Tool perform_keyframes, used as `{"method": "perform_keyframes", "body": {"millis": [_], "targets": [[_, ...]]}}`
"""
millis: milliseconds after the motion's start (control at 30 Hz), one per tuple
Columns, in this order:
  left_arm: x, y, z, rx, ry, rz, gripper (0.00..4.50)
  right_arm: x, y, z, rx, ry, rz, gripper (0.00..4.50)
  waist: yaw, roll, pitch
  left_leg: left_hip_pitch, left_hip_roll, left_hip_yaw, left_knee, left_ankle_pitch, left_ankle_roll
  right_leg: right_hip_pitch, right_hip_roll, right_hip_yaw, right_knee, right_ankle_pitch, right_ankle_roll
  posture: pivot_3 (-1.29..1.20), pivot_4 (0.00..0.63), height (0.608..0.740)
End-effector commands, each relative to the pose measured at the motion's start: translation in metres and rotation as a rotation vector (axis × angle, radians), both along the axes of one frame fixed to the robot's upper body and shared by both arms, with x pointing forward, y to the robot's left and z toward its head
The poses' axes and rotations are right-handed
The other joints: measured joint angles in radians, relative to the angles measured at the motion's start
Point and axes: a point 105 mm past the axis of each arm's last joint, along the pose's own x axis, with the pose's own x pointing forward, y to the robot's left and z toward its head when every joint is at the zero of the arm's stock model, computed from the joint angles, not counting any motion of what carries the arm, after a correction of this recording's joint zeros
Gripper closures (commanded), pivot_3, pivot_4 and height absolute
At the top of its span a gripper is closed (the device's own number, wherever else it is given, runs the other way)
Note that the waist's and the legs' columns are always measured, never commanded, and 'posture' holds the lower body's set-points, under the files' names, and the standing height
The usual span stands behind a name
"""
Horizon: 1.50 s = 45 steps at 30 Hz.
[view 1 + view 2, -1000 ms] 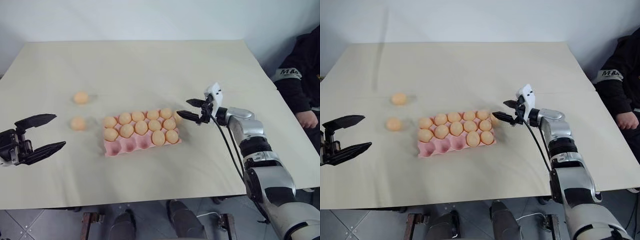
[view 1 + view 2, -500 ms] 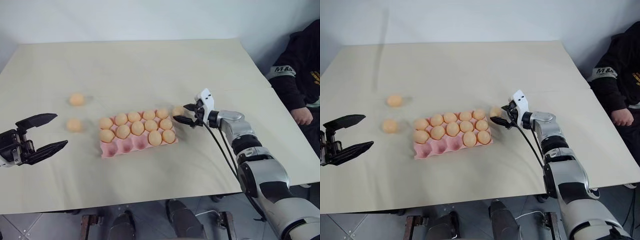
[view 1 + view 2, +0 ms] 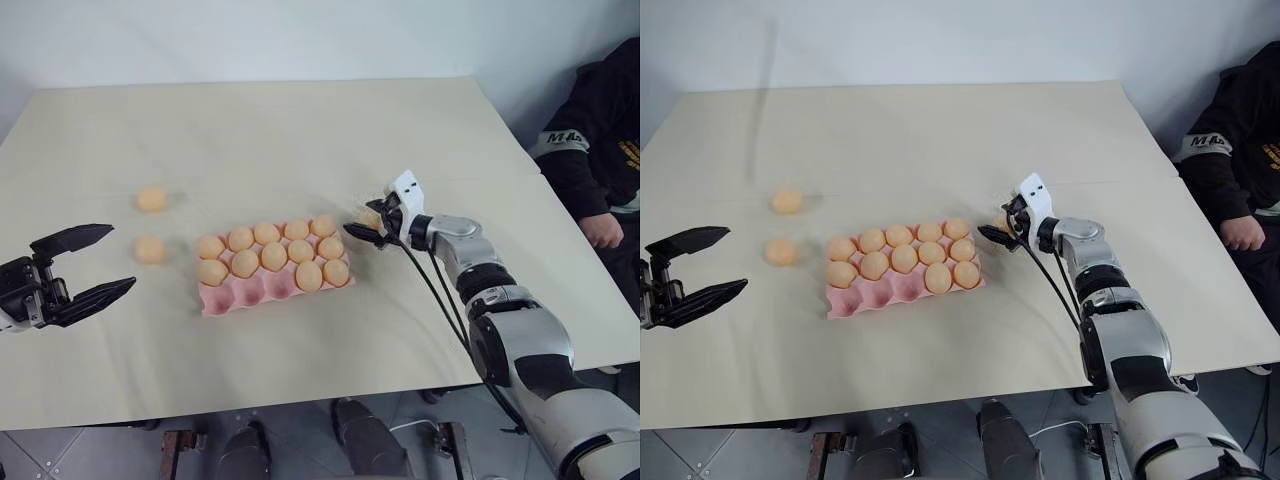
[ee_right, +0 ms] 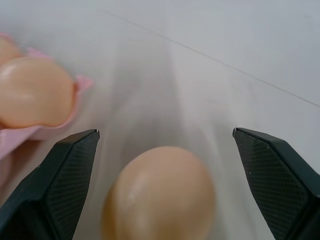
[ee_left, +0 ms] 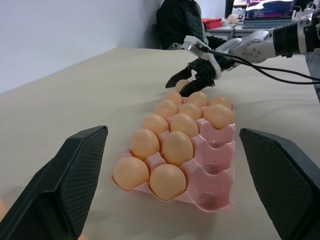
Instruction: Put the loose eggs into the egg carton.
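Straddling a loose egg (image 4: 160,195) just beside the egg carton (image 3: 272,292), the right gripper (image 3: 364,222) stands spread wide, nothing grasped yet. The pick-up step is in hand; next, its fingers must close on the egg. Two more eggs (image 3: 150,249) lie near the released left gripper (image 3: 82,265).

Pink egg carton (image 3: 275,285) sits mid-desk (image 3: 300,140), 2 far rows full w/ 10 eggs, near row of cups bare but for 2 eggs at right end. 2 loose eggs lie left of carton, apart from it: one (image 3: 151,199) further back, one (image 3: 150,249) nearer. 3rd loose egg (image 3: 368,217) lies just off carton's right end, between open fingers of right pincer (image 3: 362,222); contact can't be told. Left pincer (image 3: 88,264) hangs at desk's left edge, fingers wide, nothing in them. Person in dark sleeve (image 3: 590,150) at right, hand (image 3: 603,230) on desk edge.
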Motion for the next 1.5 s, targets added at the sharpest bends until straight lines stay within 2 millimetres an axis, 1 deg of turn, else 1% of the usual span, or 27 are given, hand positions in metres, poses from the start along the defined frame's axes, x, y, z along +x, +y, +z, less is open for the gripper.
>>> {"method": "perform_keyframes", "body": {"millis": [33,100,233,267,333,433,500,567,600,633,733,767,800,900,967,1033,1100,1133,1300,1400,1500], "targets": [[-0.003,-0.004,0.012,0.011,-0.055,-0.013,0.00,0.005,-0.001,0.010,-0.016,-0.039,-0.024,0.40,0.000,0.000,0.000,0.000,0.000,0.000,0.000,0.000,0.000,0.000,0.000,0.000,0.000,0.000,0.000,0.00,0.150,0.740],[-0.003,-0.005,0.012,0.013,-0.057,-0.012,0.00,0.002,0.000,0.009,-0.027,-0.034,0.005,0.95,-0.002,0.000,0.000,0.000,0.000,0.000,0.000,0.000,0.000,0.000,0.000,0.000,0.000,0.000,0.000,0.00,0.150,0.740],[-0.004,-0.005,0.012,0.013,-0.062,-0.006,0.00,-0.002,-0.004,0.005,-0.057,-0.027,0.041,2.35,-0.004,0.000,0.000,0.000,0.000,0.000,0.000,0.000,0.000,0.000,0.000,0.000,0.000,0.000,0.000,0.00,0.150,0.740],[-0.003,-0.005,0.012,0.013,-0.062,-0.004,0.00,-0.002,-0.006,0.004,-0.056,-0.025,0.038,2.47,-0.005,0.000,0.000,0.000,0.000,0.000,0.000,0.000,0.000,0.000,0.000,0.000,0.000,0.000,0.000,0.00,0.150,0.740],[-0.003,-0.005,0.012,0.012,-0.062,-0.001,0.00,-0.002,-0.008,0.007,-0.044,-0.039,0.040,2.53,-0.006,0.000,0.000,0.000,0.000,0.000,0.000,0.000,0.000,0.000,0.000,0.000,0.000,0.000,0.000,0.00,0.150,0.740],[-0.002,-0.005,0.011,0.010,-0.063,-0.001,0.00,-0.002,-0.008,0.019,-0.023,-0.074,0.049,2.53,-0.011,0.000,0.000,0.000,0.000,0.000,0.000,0.000,0.000,0.000,0.000,0.000,0.000,0.000,0.000,0.00,0.150,0.740],[-0.002,-0.006,0.010,0.009,-0.061,-0.004,0.00,-0.003,-0.005,0.035,-0.022,-0.126,0.084,2.53,-0.014,0.000,0.000,0.000,0.000,0.000,0.000,0.000,0.000,0.000,0.000,0.000,0.000,0.000,0.000,0.00,0.150,0.740],[-0.003,-0.006,0.010,0.007,-0.058,-0.011,0.00,-0.007,0.002,0.062,0.019,-0.190,0.122,2.53,-0.015,0.000,0.000,0.000,0.000,0.000,0.000,0.000,0.000,0.000,0.000,0.000,0.000,0.000,0.000,0.00,0.150,0.740],[-0.003,-0.006,0.010,0.004,-0.056,-0.015,0.00,-0.012,0.006,0.072,0.032,-0.211,0.149,2.53,-0.015,0.001,0.000,0.000,0.000,0.000,0.000,0.000,0.000,0.000,0.000,0.000,0.001,0.000,0.000,0.00,0.150,0.740],[-0.004,-0.006,0.010,0.003,-0.055,-0.017,0.00,-0.017,0.009,0.078,0.039,-0.222,0.167,2.53,-0.014,0.001,0.000,0.000,0.000,0.000,0.000,0.000,0.000,0.000,0.000,0.000,0.001,0.000,0.001,0.00,0.150,0.740],[-0.006,-0.004,0.009,0.001,-0.044,-0.028,0.00,-0.044,0.026,0.083,0.028,-0.203,0.234,2.53,-0.010,0.000,0.000,0.000,0.000,-0.002,0.000,0.000,0.000,0.000,0.000,-0.001,0.002,-0.001,0.000,0.00,0.150,0.740],[-0.008,-0.003,0.009,0.002,-0.039,-0.033,0.00,-0.057,0.035,0.086,0.037,-0.208,0.263,2.53,-0.005,0.000,0.000,0.000,0.000,-0.003,0.000,0.000,-0.001,0.000,0.000,-0.002,0.003,-0.002,0.000,0.00,0.150,0.740],[-0.009,-0.002,0.009,0.004,-0.034,-0.040,0.00,-0.074,0.047,0.087,0.047,-0.201,0.311,2.53,-0.001,0.000,0.000,0.000,0.000,-0.003,-0.001,0.000,-0.001,0.000,0.000,-0.002,0.003,-0.002,-0.001,0.00,0.150,0.740],[-0.015,0.002,0.006,0.025,-0.012,-0.066,0.00,-0.114,0.077,0.084,0.061,-0.162,0.379,2.53,0.005,0.000,0.000,0.000,0.001,-0.003,-0.001,-0.001,-0.002,-0.002,0.001,-0.002,0.004,-0.004,-0.002,0.00,0.150,0.740],[-0.017,0.005,0.006,0.034,-0.005,-0.079,0.00,-0.130,0.090,0.079,0.059,-0.134,0.403,2.53,0.008,0.000,0.000,0.000,0.001,-0.002,-0.001,-0.001,-0.002,-0.002,0.001,-0.002,0.005,-0.004,-0.003,0.00,0.150,0.740],[-0.019,0.008,0.004,0.058,0.007,-0.090,0.00,-0.140,0.103,0.073,0.052,-0.109,0.415,2.53,0.011,-0.001,-0.001,0.000,0.001,-0.002,0.000,-0.001,-0.002,-0.002,0.000,-0.002,0.005,-0.005,-0.005,0.00,0.150,0.740],[-0.018,0.012,0.003,0.066,0.013,-0.086,0.00,-0.142,0.113,0.065,0.017,-0.092,0.413,2.53,0.012,-0.002,-0.001,0.000,0.000,-0.002,0.000,-0.001,-0.002,-0.002,0.000,-0.002,0.004,-0.011,-0.015,0.00,0.150,0.740],[-0.018,0.013,0.002,0.070,0.014,-0.081,0.00,-0.142,0.117,0.060,-0.001,-0.082,0.412,2.53,0.012,-0.003,-0.002,0.000,0.000,-0.002,0.000,-0.001,-0.002,-0.001,-0.001,-0.002,0.003,-0.011,-0.017,0.00,0.150,0.740],[-0.015,0.014,0.000,0.072,-0.002,-0.064,0.00,-0.146,0.137,0.042,-0.055,-0.069,0.449,2.53,0.014,-0.003,-0.002,-0.001,0.000,-0.002,-0.001,-0.001,-0.002,-0.001,-0.002,-0.002,0.001,-0.011,-0.017,0.00,0.150,0.740],[-0.017,0.013,-0.001,0.070,-0.005,-0.059,0.00,-0.143,0.140,0.034,-0.086,-0.076,0.451,2.53,0.014,-0.003,-0.002,-0.001,0.000,-0.002,-0.001,-0.002,-0.003,-0.002,-0.001,-0.003,0.000,-0.008,-0.011,0.00,0.150,0.740],[-0.020,0.014,-0.002,0.068,-0.006,-0.047,0.00,-0.141,0.141,0.031,-0.102,-0.078,0.454,2.53,0.010,-0.003,-0.002,-0.001,0.001,-0.002,-0.002,-0.003,-0.003,-0.002,-0.001,-0.003,0.000,-0.007,-0.009,0.00,0.150,0.740]]}}
